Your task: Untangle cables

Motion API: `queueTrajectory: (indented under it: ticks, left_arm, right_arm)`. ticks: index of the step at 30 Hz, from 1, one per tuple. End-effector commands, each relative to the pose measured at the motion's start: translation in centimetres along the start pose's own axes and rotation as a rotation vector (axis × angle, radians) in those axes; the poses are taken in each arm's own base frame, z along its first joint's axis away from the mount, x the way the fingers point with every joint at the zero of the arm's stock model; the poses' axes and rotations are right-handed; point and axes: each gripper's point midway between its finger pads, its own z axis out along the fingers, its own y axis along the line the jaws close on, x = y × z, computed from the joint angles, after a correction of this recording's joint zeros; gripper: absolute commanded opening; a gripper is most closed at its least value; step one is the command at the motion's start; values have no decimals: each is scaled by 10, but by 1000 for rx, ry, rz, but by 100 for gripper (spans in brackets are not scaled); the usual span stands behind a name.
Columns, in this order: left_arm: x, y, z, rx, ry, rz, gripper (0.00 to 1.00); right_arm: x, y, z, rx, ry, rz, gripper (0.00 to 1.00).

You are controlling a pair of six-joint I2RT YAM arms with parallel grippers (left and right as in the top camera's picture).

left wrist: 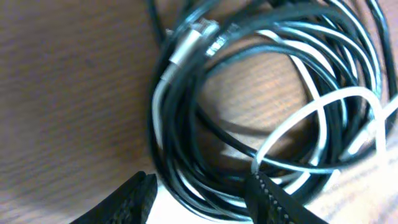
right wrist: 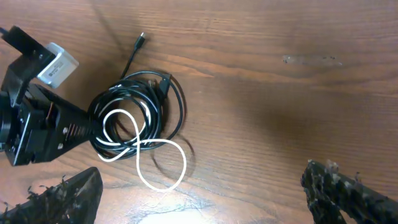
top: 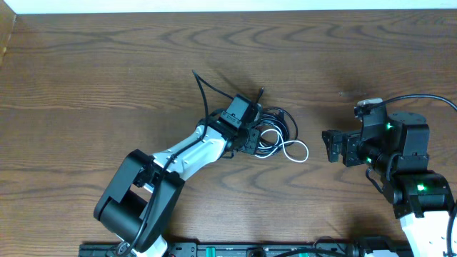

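Note:
The cables lie in one tangled coil at mid-table. The black cables [top: 275,123] form loose loops, with a small plug [top: 260,91] sticking out at the far side. A white cable [top: 295,151] loops out of the coil toward the right. My left gripper [top: 251,139] is open at the coil's left edge. In the left wrist view its fingers [left wrist: 202,199] straddle several strands of the black cable [left wrist: 186,143] and the white cable [left wrist: 311,118]. My right gripper [top: 330,146] is open and empty, to the right of the coil. The right wrist view shows its fingers [right wrist: 208,199], the black coil [right wrist: 177,109] and the white loop [right wrist: 163,163].
Brown wooden table [top: 107,71]. A black wire [top: 203,93] attached to the left arm arches over the table behind the wrist. The right arm's base [top: 421,193] stands at the front right. The table's far edge [top: 228,10] runs along the top.

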Motion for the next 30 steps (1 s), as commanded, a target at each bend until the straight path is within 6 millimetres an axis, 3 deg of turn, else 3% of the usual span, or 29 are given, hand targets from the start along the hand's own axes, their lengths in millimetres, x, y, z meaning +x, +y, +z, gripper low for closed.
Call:
queueTrajectory:
  ticks: [1, 5, 10, 12, 13, 14, 16, 18, 20, 22, 25, 30]
  left_arm:
    - [-14, 14, 2, -82, -61, -99, 63]
    - [-28, 15, 1, -85, -128, -239, 63]
    - [-17, 21, 13, -106, -84, -259, 52]
    - [-14, 16, 14, -86, -67, -256, 29]
    - [-13, 13, 13, -71, -64, -254, 8]
    - [-15, 7, 9, -44, -63, -243, 7]
    - [-23, -2, -14, -12, -94, -232, 7]
    - [-35, -32, -52, 137, -136, -208, 7]
    - [-49, -61, -105, 272, -230, -144, 7]
    - [-58, -72, -143, 320, -318, -117, 8]
    - [-60, -78, -162, 349, -357, -102, 7]
    - [-62, -97, -171, 457, -355, -61, 7]
  right_arm:
    - [-8, 1, -5, -5, -20, 7, 99]
    - [-8, 1, -5, -5, -20, 7, 99]
    - [-8, 1, -5, -5, -20, 7, 99]
    - [-8, 1, -5, -4, -20, 7, 99]
    - [-8, 1, -5, -4, -20, 7, 99]
    - [-8, 1, -5, -4, -21, 7, 99]
    - [-8, 1, -4, -5, -20, 7, 99]
    - [-8, 7, -4, -38, -20, 6, 99]
    - [-8, 17, -2, -99, -13, 7, 99]
    - [-6, 31, 3, -194, 9, 13, 99]
    - [-8, 38, 14, -250, 26, 20, 99]
    - [-21, 63, 23, -436, -1, 7, 99]
